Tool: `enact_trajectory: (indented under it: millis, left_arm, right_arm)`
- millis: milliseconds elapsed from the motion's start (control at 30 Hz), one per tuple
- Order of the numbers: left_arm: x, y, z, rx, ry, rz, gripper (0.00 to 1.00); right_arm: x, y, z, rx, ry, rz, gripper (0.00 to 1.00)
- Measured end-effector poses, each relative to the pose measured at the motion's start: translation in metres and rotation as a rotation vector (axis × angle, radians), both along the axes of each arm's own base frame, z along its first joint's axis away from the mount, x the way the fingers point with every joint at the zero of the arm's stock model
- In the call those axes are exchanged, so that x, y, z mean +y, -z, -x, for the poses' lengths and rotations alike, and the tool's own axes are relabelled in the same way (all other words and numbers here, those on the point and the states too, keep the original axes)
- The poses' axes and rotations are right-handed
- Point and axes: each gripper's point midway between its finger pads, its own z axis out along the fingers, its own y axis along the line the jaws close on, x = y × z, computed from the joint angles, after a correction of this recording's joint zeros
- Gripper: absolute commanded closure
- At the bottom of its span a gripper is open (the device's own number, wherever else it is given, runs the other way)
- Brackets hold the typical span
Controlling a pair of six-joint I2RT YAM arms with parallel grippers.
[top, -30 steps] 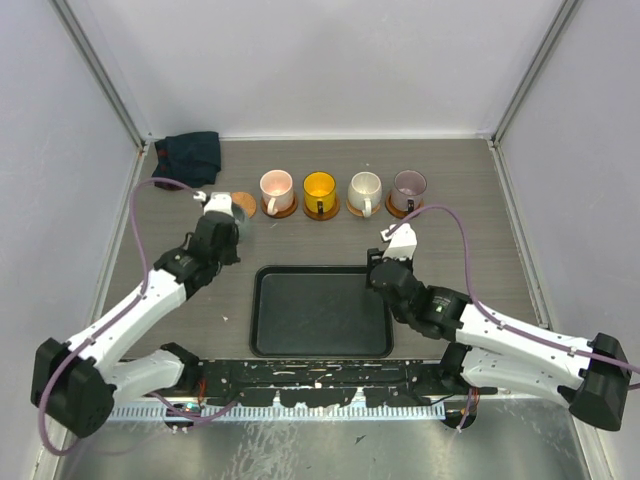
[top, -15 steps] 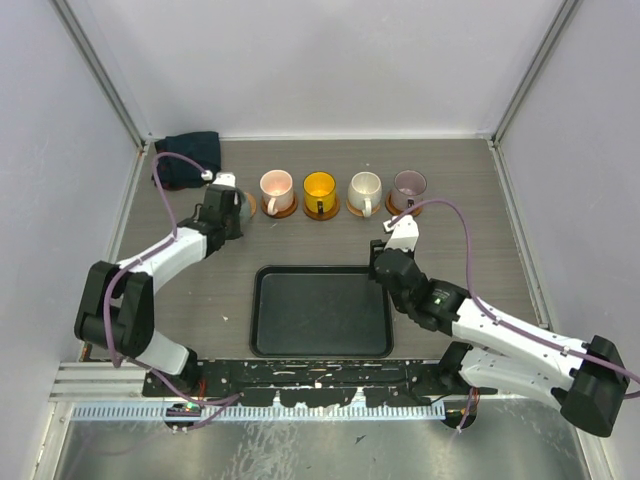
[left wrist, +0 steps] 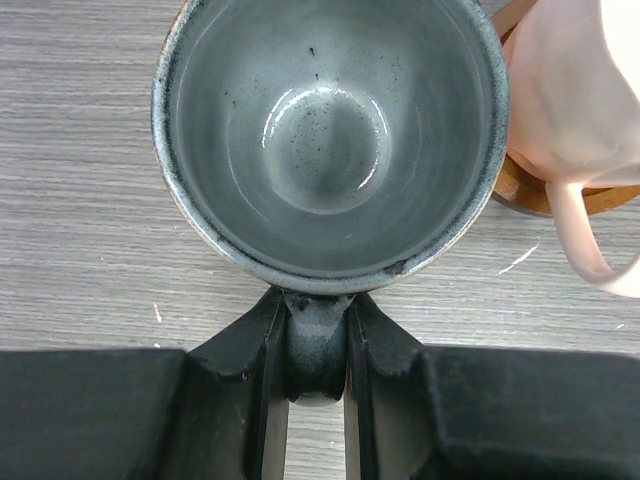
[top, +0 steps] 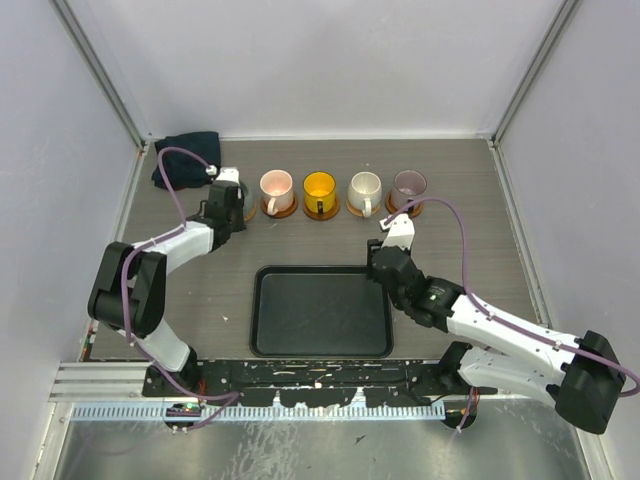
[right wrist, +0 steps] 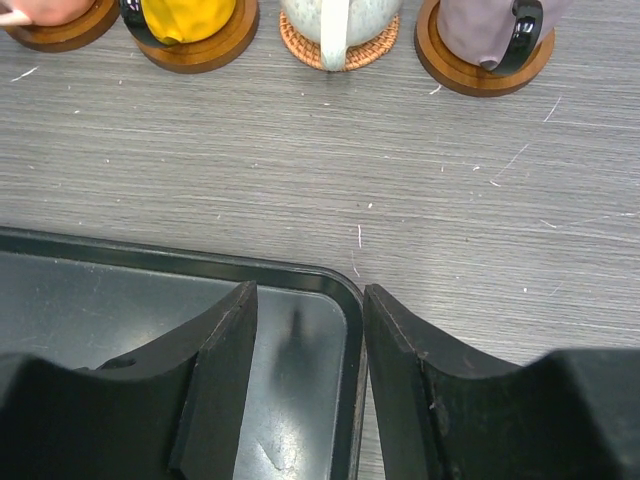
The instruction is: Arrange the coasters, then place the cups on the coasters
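From above, the left hand [top: 232,196] reaches to the left end of the row, just beside the pink cup [top: 276,186]. The yellow cup [top: 319,187], cream cup [top: 364,187] and mauve cup [top: 409,184] each sit on coasters [top: 321,212]. The right hand [top: 392,238] hovers at the far corner of the black tray [top: 258,320], likely to stay out of the way.

Left wrist: narrow fingers pinch the handle of the grey cup [left wrist: 330,130], holding it upright for placing. Any coaster under it is hidden.

Right wrist: the jaws stand apart and empty above the tray rim.
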Motion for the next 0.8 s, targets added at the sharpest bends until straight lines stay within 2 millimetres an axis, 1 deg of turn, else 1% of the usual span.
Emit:
enact_trajectory:
  millis: [167,333,533,800]
  left_arm:
    - [0.002,0.008,0.000,0.017,-0.006,-0.006,1.00]
    - [0.005,0.010,0.000,0.025,-0.011,-0.008,1.00]
    - [0.009,0.008,-0.004,0.017,-0.022,-0.006,1.00]
    - [0.009,0.004,-0.010,-0.005,-0.025,0.001,1.00]
  right_arm:
    - [0.003,0.004,-0.001,0.011,-0.008,0.001,0.49]
    - [0.005,0.006,-0.002,0.019,-0.013,0.001,0.49]
    - [0.007,0.007,-0.002,0.022,-0.021,-0.008,0.49]
    - [0.008,0.007,-0.002,0.025,-0.028,-0.013,0.49]
